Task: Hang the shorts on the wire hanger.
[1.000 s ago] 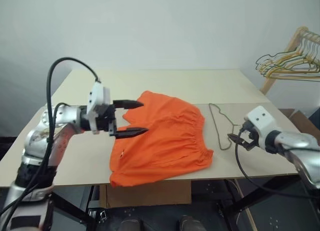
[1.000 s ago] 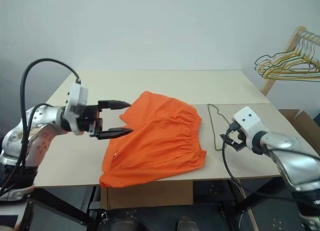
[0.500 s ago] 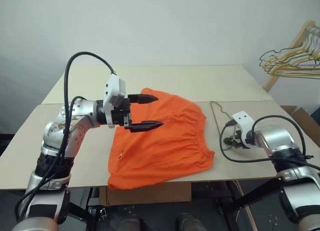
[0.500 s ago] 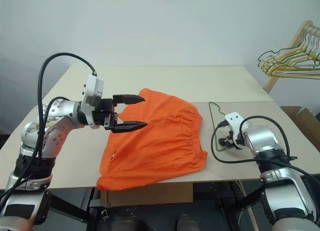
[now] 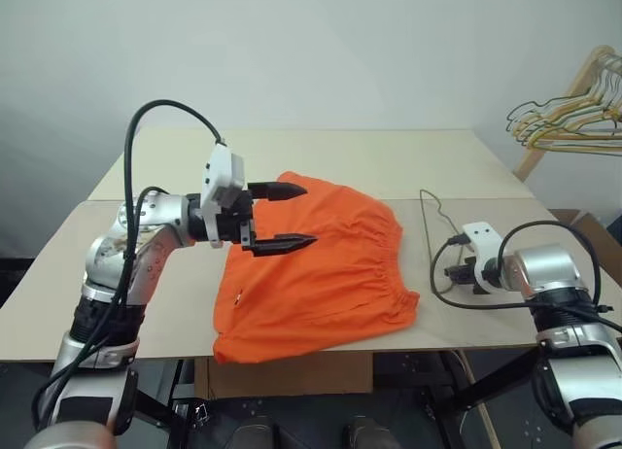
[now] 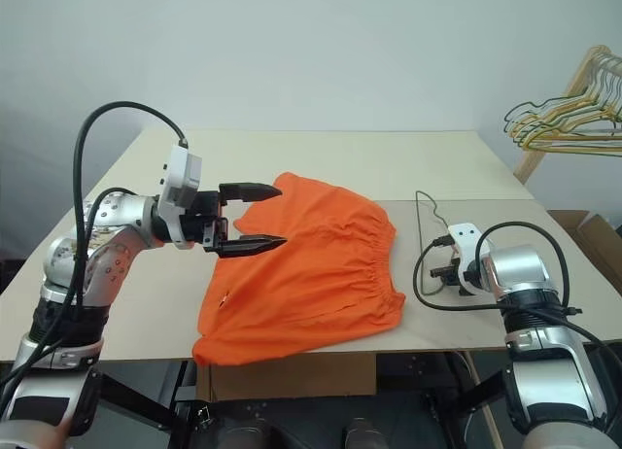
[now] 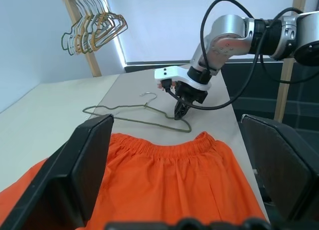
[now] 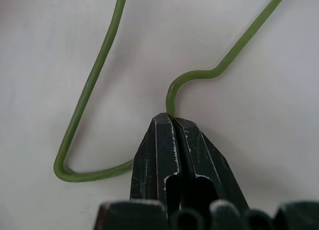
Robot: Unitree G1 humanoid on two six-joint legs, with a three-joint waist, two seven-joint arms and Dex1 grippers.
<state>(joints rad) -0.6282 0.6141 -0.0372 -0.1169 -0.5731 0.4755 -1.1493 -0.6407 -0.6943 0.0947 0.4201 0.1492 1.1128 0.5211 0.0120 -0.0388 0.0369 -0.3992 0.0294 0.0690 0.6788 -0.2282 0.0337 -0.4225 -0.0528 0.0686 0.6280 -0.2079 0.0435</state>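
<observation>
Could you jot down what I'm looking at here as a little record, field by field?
Setting: a beige table before a pale wall
Shorts: bright orange, lying flat mid-table, hem hanging slightly over the near edge
Wire hanger: thin wire, flat on the table beside the shorts' waistband
Left end effector: open, above the shorts' far-left part, empty
Right end effector: shut on the wire hanger at a bend of the wire
Background: a bunch of hangers on a wooden rack
Stage: shorts not yet hung

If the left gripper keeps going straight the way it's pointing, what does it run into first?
Probably nothing on the table: the open left gripper points level above the shorts, toward the right gripper at the wire hanger. Depth is uncertain.
</observation>
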